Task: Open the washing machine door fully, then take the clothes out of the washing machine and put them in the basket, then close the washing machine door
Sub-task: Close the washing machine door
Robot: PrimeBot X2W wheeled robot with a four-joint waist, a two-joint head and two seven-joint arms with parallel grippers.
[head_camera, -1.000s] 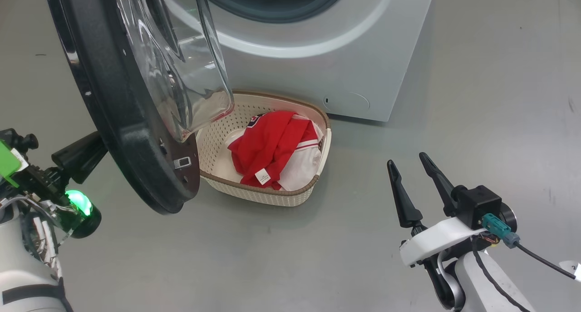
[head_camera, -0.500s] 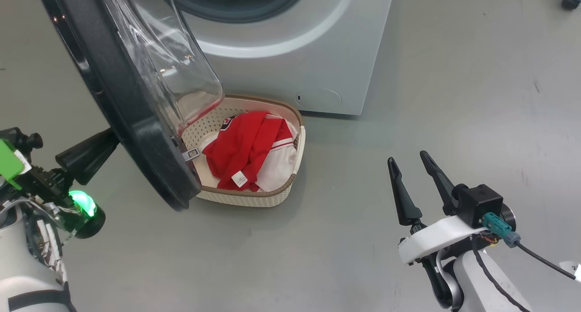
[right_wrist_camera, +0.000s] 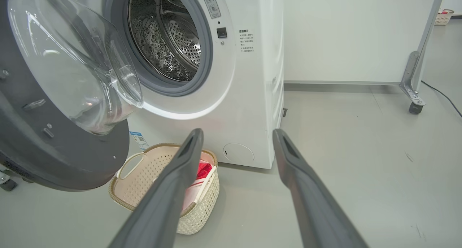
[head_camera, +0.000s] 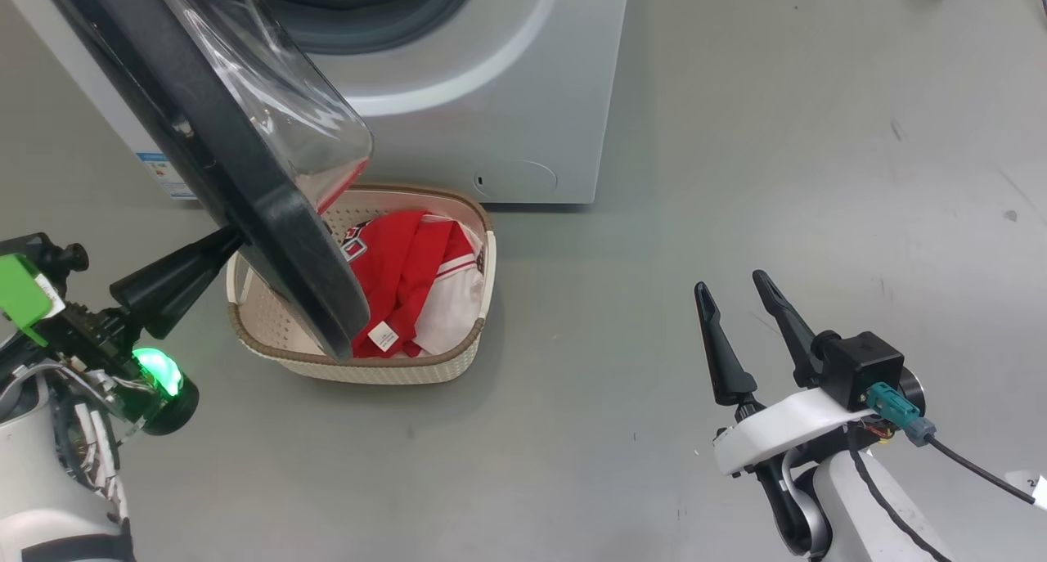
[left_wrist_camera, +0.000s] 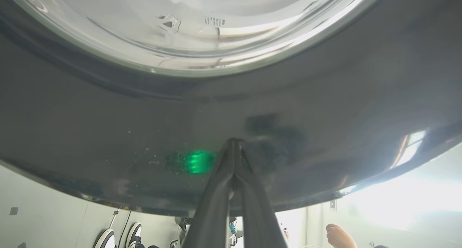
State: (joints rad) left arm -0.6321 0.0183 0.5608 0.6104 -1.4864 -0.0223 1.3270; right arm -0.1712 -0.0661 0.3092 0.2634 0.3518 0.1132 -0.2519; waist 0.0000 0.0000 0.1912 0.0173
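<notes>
Grey floor, clothes in basket: door-closing step, seemingly. Left gripper pinched shut against washing machine door; right gripper spread wide, empty. Next: push steadily until latched.

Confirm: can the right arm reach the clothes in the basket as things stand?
Probably yes. The right gripper, jaws open, has bare floor between it and the basket; the washing machine door hangs over only the left side of the clothes.

Grey floor carries white washing machine far left; cream basket stands just near of it.
</notes>
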